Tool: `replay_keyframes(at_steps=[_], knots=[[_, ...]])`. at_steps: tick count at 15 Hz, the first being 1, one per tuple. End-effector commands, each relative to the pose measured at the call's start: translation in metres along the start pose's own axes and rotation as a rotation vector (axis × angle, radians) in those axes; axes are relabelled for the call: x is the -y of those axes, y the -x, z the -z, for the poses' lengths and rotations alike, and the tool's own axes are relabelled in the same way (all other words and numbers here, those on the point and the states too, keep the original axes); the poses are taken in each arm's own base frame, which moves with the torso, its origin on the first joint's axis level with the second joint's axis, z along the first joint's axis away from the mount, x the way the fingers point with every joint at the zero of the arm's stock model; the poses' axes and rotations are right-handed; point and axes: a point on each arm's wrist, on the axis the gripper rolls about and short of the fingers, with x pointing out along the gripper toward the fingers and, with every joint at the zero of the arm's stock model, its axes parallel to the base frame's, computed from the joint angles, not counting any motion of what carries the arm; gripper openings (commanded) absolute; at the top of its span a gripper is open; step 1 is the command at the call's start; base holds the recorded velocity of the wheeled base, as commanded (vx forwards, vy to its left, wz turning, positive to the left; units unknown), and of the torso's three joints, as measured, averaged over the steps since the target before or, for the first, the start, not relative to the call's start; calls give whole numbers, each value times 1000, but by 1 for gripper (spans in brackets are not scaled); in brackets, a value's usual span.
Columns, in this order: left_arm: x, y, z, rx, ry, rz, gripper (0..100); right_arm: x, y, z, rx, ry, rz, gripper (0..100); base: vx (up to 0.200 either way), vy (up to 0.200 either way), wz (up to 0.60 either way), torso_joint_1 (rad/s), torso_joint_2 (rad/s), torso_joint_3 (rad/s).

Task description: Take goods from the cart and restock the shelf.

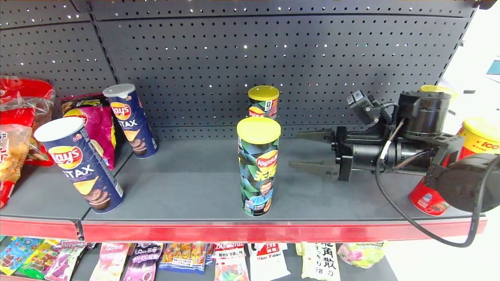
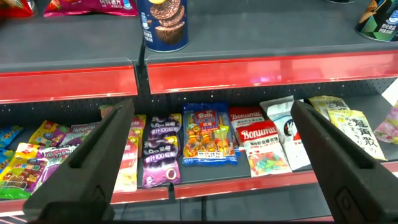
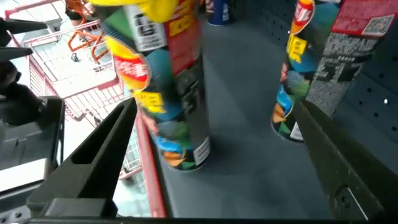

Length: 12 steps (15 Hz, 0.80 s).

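The tall green chip can with yellow lid (image 1: 258,168) stands upright at the grey shelf (image 1: 187,187) front, probably to face shoppers. The right hand (image 1: 310,152), spread wide, waits at its 3 o'clock.

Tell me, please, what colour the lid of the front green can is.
The lid is yellow; the head view shows it best.

Right arm (image 1: 390,152) is stretched out level from the robot's right, and the right gripper (image 1: 293,150) points across toward its left, fingers spread wide. Left gripper (image 2: 212,106) sits low, pointing nearly level, fingers also well parted.
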Motion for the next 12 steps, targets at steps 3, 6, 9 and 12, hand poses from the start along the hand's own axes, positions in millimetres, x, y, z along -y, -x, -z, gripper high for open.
replay_keyframes(at_steps=[3,6,9,12], knots=[[0,0,0,-3,0,0,100,17,-14,5,10,-3,-77,100,0,0,0,0,0,0],[0,0,0,-3,0,0,100,23,-19,5,20,3,-114,100,0,0,0,0,0,0],[0,0,0,-3,0,0,100,28,-25,2,38,17,-167,100,0,0,0,0,0,0],[0,0,0,-3,0,0,100,29,-28,2,46,19,-219,100,0,0,0,0,0,0]])
